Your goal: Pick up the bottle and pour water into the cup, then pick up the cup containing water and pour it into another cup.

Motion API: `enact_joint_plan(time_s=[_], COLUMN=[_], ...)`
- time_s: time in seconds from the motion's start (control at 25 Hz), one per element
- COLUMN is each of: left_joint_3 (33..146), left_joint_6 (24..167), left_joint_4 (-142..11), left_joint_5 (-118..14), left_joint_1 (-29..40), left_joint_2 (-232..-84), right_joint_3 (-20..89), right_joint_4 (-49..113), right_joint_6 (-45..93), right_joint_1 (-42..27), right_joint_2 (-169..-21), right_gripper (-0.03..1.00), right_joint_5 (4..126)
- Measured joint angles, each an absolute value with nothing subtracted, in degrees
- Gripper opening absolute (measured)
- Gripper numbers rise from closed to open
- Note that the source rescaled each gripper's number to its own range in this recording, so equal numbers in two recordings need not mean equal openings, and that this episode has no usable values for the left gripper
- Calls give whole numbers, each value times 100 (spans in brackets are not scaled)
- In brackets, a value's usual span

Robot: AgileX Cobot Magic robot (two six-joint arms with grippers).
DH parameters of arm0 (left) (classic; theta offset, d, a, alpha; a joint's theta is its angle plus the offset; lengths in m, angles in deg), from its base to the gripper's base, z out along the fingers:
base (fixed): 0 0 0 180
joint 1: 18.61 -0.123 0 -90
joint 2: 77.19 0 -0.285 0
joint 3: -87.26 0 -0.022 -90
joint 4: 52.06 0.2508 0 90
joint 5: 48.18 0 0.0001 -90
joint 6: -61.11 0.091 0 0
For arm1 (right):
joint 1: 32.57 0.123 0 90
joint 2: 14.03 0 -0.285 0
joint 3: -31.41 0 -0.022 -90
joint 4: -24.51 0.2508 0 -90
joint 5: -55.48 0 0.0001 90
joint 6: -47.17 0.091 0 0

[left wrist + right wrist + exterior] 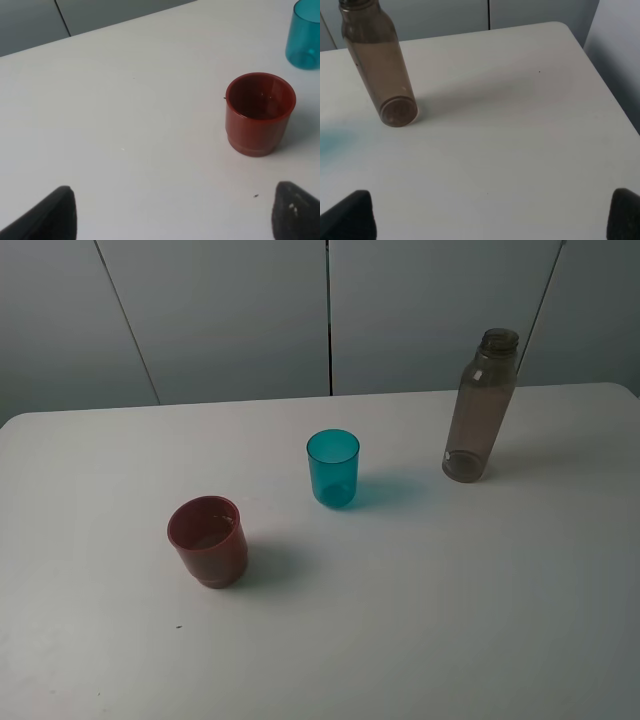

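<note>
The tall smoky grey-brown bottle point(481, 407) stands upright, uncapped, at the table's back right; it also shows in the right wrist view point(379, 65). The teal-blue cup point(333, 468) stands upright near the middle, and shows at the edge of the left wrist view point(304, 34). The wide dull-red cup point(208, 541) stands upright at the front left, also in the left wrist view point(259, 113). My left gripper point(175, 212) is open and empty, short of the red cup. My right gripper point(490, 217) is open and empty, short of the bottle. Neither gripper shows in the exterior view.
The white table point(420, 590) bears only these three things. Its right edge point(605, 85) lies well to the right of the bottle. Grey wall panels point(230, 310) stand behind the table's far edge.
</note>
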State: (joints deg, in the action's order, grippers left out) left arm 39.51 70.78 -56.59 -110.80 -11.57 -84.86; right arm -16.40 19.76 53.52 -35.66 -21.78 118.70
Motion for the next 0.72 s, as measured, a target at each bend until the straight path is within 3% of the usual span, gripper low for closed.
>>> enact_joint_plan(time_s=[0.72], left_joint_3=[3951], left_joint_6=[7058], left_joint_4=[-5659], left_joint_5=[-11080], left_joint_1=[-1157], left_joint_2=[-8486], right_joint_3=[-1640], right_joint_4=[1976], right_joint_6=[5352], right_joint_1=[-3566], right_joint_2=[-2178], right_gripper=[100], right_joint_5=[11870])
